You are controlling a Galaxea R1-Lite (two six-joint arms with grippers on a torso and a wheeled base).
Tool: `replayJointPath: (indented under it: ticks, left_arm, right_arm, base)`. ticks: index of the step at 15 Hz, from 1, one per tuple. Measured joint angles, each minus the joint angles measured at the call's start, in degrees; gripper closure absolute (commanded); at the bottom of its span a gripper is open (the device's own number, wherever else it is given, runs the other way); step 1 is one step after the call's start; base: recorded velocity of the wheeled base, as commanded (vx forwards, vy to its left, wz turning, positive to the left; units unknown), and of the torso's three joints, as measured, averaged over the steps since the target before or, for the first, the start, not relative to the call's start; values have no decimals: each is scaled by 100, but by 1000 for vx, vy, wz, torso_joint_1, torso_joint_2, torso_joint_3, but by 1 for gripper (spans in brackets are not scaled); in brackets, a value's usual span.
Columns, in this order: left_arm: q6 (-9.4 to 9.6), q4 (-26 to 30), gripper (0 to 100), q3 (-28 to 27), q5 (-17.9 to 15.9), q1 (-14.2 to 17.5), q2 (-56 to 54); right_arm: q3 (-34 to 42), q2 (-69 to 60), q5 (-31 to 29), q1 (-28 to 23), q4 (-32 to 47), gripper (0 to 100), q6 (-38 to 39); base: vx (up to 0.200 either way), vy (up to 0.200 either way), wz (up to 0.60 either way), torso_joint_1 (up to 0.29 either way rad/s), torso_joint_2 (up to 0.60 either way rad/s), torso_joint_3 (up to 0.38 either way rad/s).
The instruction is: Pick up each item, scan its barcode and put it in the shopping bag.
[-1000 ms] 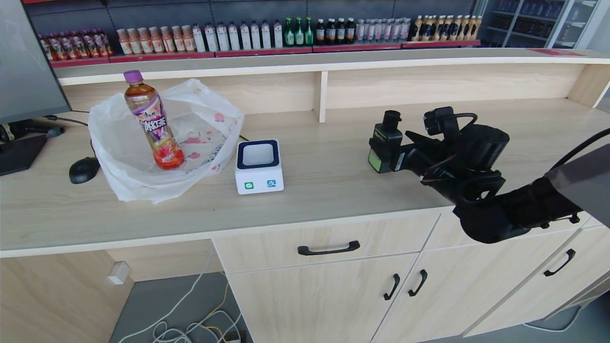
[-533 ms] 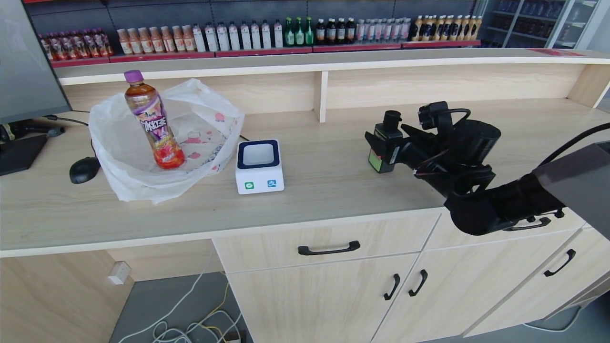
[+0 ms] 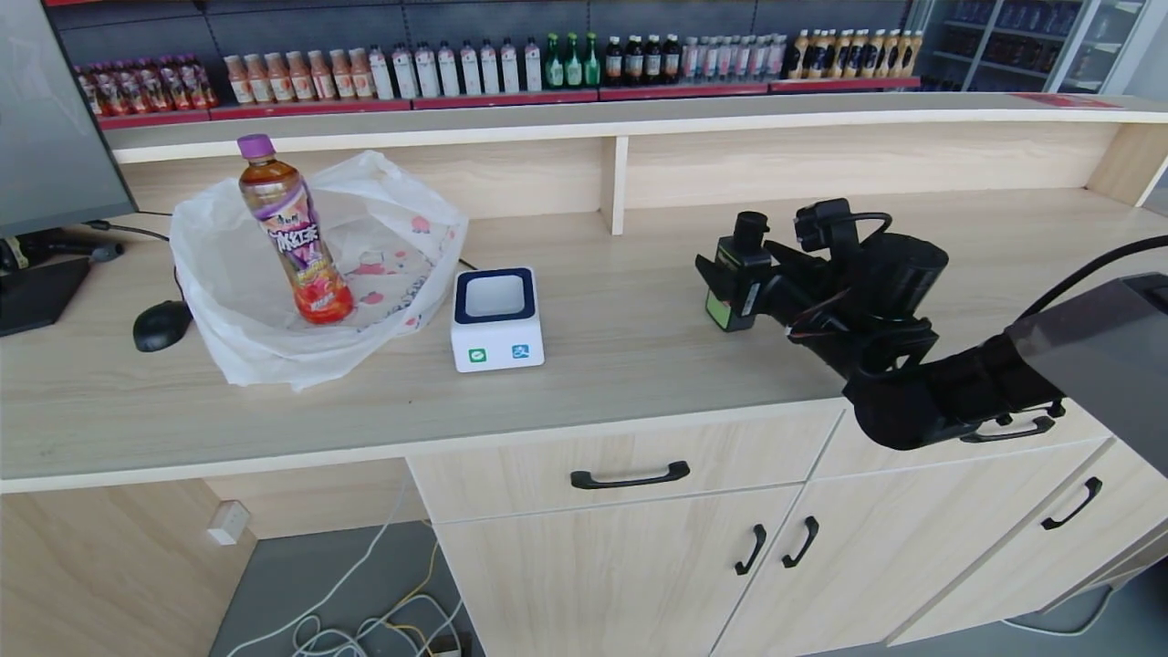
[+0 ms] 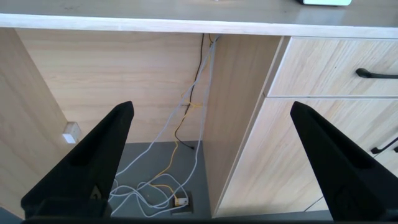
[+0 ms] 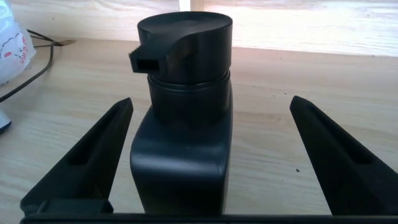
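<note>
Two grippers are seen, both with the jaws spread wide; neither has hold of anything. Right gripper (image 5: 210,102): it sits over the right part of the wooden counter (image 3: 620,356), one finger (image 5: 329,155) on each side of a small black bottle (image 3: 733,287); the right wrist view shows open space between the bottle and that finger, while the other finger lies just beside the bottle's shoulder, and contact there cannot be told. The black bottle has a black spouted cap and a green label on its lower body; it stands nearly upright, tipped slightly, its base seemingly at the counter surface; it is well apart from the scanner (image 3: 495,319), on that unit's right. The scanner, a white box with a dark-rimmed window on top, stands just beside the shopping bag (image 3: 228,351); the bag, of white plastic, lies open on the left part of the counter; a tea bottle (image 3: 297,237) with a purple cap stands inside it, leaning a little. Left gripper (image 4: 211,106): it is at about counter-top height, just in front of the counter edge, before the recess beside the drawers, above cables (image 4: 165,186) on the floor. A black mouse (image 3: 161,326) lies just left of the bag; shelves of bottles (image 3: 511,68) run along the back wall.
</note>
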Motion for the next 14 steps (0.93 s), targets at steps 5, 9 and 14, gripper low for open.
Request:
replayJointPath:
  ticks: [5,9,14]
  left_arm:
    - [-2,0,0,0,0,2,0]
    - [-2,0,0,0,0,2,0]
    - [0,0,0,0,0,2,2]
  right_arm:
    - [0,44,-17,1,-1,0,0]
    - [-67,139,-17,6,-9,0,0]
    - [-69,232,-28,1,-13,0,0]
  base:
    - [0,0,0,0,0,0]
    - [0,0,0,0,0,0]
    - [0,0,0,0,0,0]
